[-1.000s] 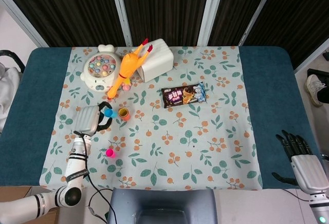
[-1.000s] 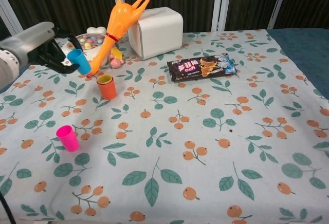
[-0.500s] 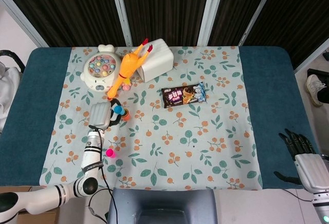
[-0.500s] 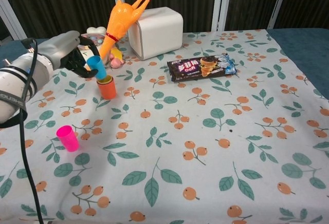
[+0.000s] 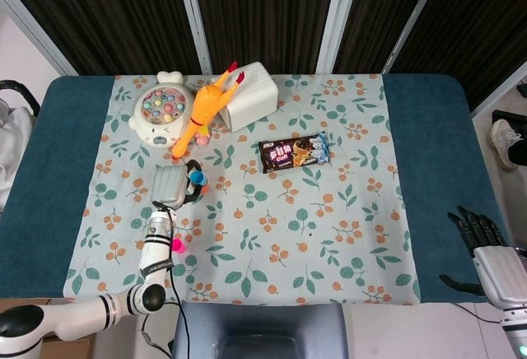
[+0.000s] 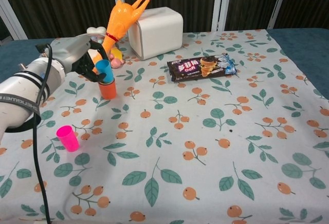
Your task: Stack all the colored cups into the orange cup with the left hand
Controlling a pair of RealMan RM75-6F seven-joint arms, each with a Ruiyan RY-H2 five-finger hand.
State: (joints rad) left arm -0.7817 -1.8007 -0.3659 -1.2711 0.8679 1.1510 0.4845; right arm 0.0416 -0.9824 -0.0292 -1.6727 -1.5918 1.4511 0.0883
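Observation:
My left hand (image 6: pixel 82 54) (image 5: pixel 171 186) holds a blue cup (image 6: pixel 106 71) (image 5: pixel 196 178), tilted, directly over the mouth of the orange cup (image 6: pixel 108 89) (image 5: pixel 202 186) on the floral cloth. Whether the blue cup's base has entered the orange cup I cannot tell. A pink cup (image 6: pixel 67 137) (image 5: pixel 175 245) stands alone nearer the front left. My right hand (image 5: pixel 486 248) hangs beyond the table's right front corner, fingers spread, holding nothing.
Behind the cups lie a rubber chicken (image 6: pixel 121 21), a white box (image 6: pixel 155 32) and a round fishing toy (image 5: pixel 163 112). A snack packet (image 6: pixel 201 67) lies mid-table. The cloth's front and right areas hold no objects.
My left hand has carried the blue cup rightward from beside the toy to above the orange cup. The right hand barely shifted.

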